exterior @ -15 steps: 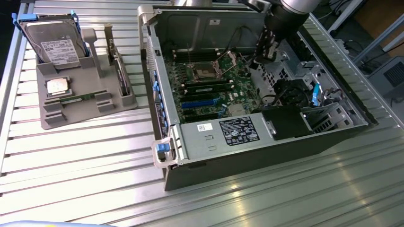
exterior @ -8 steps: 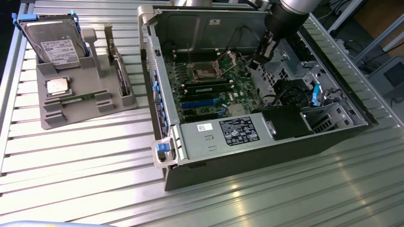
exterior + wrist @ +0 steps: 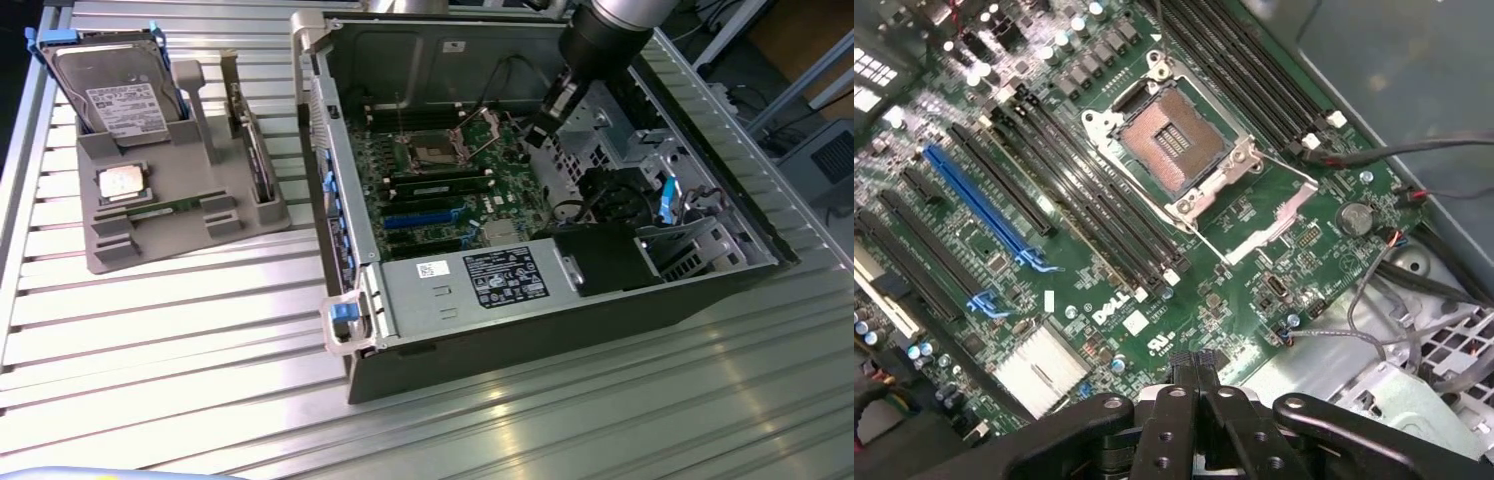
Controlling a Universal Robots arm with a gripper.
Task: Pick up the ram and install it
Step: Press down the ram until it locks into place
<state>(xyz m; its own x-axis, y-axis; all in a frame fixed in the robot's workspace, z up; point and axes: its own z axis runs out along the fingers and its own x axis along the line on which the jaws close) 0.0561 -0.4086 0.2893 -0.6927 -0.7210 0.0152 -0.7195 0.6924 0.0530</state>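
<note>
A green ram stick [image 3: 171, 209] lies flat in the grey parts tray [image 3: 120, 250] at the exterior view's left. An expansion card stands on its edge at the tray's right side. My gripper [image 3: 537, 125] is far from both, down inside the open computer case [image 3: 534, 330] over the motherboard [image 3: 454, 200]. In the wrist view my gripper [image 3: 1197, 365] is shut, fingertips pressed together with nothing between them. It hovers over the board's edge, a short way from the open processor socket [image 3: 1179, 150] and the long black memory slots [image 3: 1089, 195].
A silver hard drive [image 3: 118, 90] with a white label and a square processor chip [image 3: 120, 183] also sit in the tray. Loose cables [image 3: 1394, 290] and the metal drive cage [image 3: 681, 250] crowd the case beside my gripper. Blue card slots [image 3: 979, 205] lie beyond the memory slots.
</note>
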